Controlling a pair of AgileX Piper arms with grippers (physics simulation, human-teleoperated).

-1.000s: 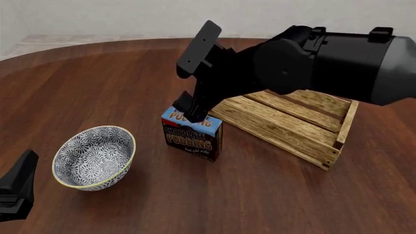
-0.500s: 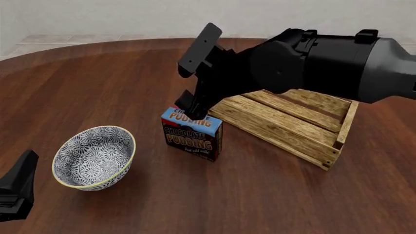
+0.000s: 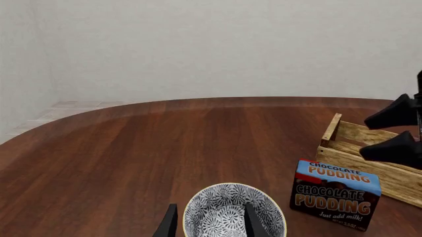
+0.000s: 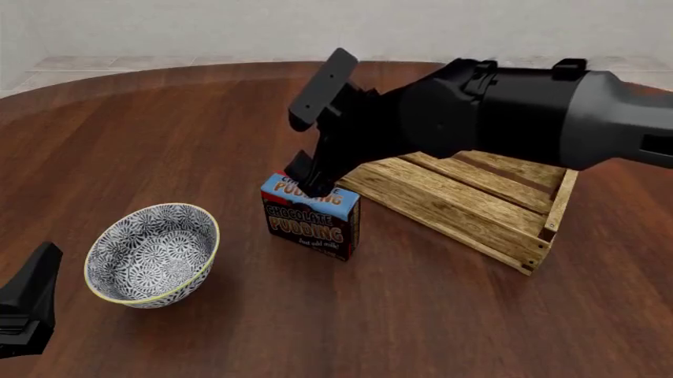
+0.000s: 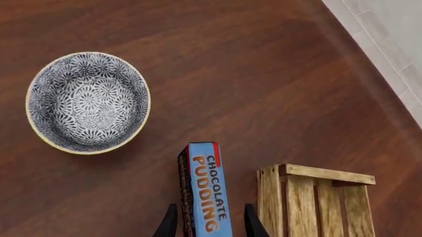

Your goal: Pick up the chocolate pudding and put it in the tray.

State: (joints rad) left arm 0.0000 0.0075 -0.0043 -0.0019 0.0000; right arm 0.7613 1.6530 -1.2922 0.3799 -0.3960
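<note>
Reaching steeply down, right arm's fingers [image 4: 311, 179] spread astride upright chocolate pudding [image 4: 310, 216] beside tray [image 4: 462, 206].

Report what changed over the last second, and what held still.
Only the right arm's rear body shifted: it dropped lower and shifted slightly toward the left. Its end effector stayed over the top of the chocolate pudding, fingers straddling the carton, which did not move. The tray, bowl and left end effector stayed put.

Right arm reaches across, wrist pitched down, right gripper [image 4: 312, 175] open; left gripper [image 4: 27, 303] rests low at left, jaws parted.
</note>
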